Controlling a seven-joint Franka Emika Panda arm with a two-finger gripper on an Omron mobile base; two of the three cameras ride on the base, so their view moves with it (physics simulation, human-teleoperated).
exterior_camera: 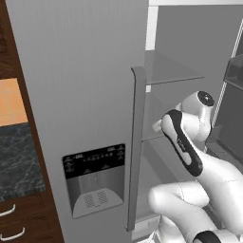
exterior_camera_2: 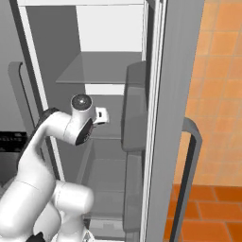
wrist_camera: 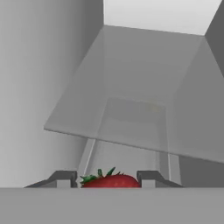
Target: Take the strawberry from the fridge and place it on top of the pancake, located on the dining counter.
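Hand view: strawberry [wrist_camera: 110, 180] sits between the two fingertips of the gripper [wrist_camera: 107, 178], jaws close on either side and apparently pinching it, though contact is hard to confirm. Judged step: carrying it out of the fridge [exterior_camera: 76, 95]; draw straight back, level, keeping clear of the glass shelf [wrist_camera: 131, 109]. Open right-hand compartment, grey walls, shelves bare; orange tiled wall [exterior_camera_2: 217, 94] to the right.
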